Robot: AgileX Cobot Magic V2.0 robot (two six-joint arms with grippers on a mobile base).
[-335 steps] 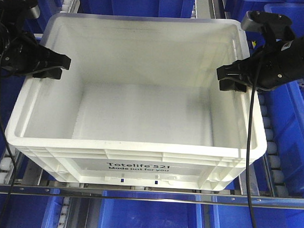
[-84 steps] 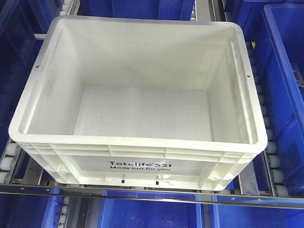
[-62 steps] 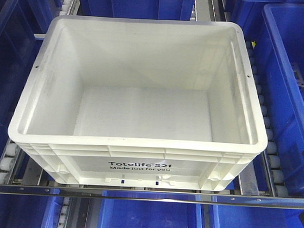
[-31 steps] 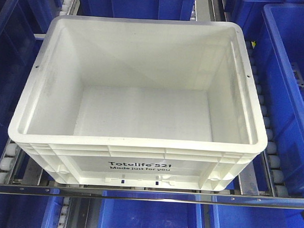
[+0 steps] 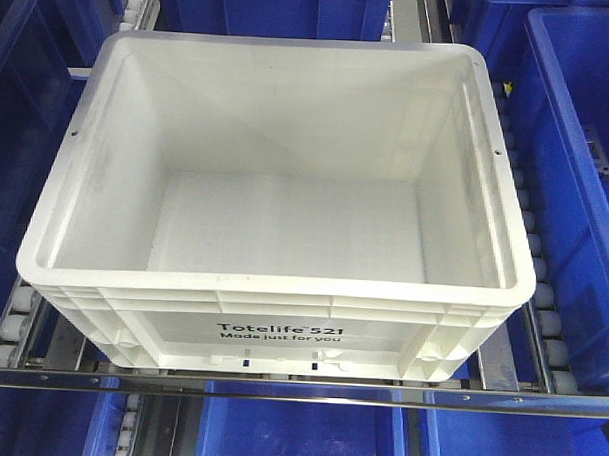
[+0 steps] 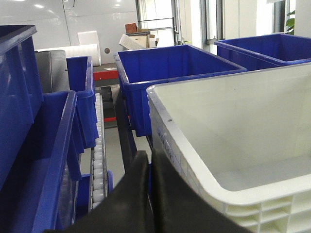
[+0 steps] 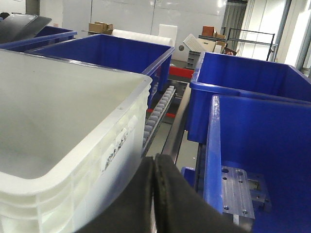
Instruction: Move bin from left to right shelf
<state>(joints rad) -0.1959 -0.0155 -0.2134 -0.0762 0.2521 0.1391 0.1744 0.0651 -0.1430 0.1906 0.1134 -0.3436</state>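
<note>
While the white tote [image 5: 276,187] is sitting square on the roller lane with its printed face toward the front camera, both grippers are hanging low outside its short walls, and that is the relation everything is turning on: the tote is lying between the two arms, its long axis running from one arm to the other, with neither arm clearly the nearer. Starting closest in, the left gripper [image 6: 149,194] is filling the bottom of its wrist view with black fingers [image 6: 131,194] pressed together, nothing between them, just beside the tote's left wall [image 6: 194,145] and below its rim. The right gripper [image 7: 154,194] is mirroring that, pads meeting in a thin seam, gripping nothing, with the tote's ribbed wall [image 7: 73,145] rising just to its left. Moving outward, the front camera is showing the whole tote, empty inside, with neither arm anywhere in its frame; only the wrist views are revealing where the grippers are. Farther on, the left wrist is picking out a roller track [image 6: 98,160] and blue bins [image 6: 170,73] behind, while the right wrist is catching a blue bin [image 7: 262,160] close on its right holding a metal bracket [image 7: 238,191], and clutter on a far wall. My read: the tote is already placed and the arms are clear of it.
</note>
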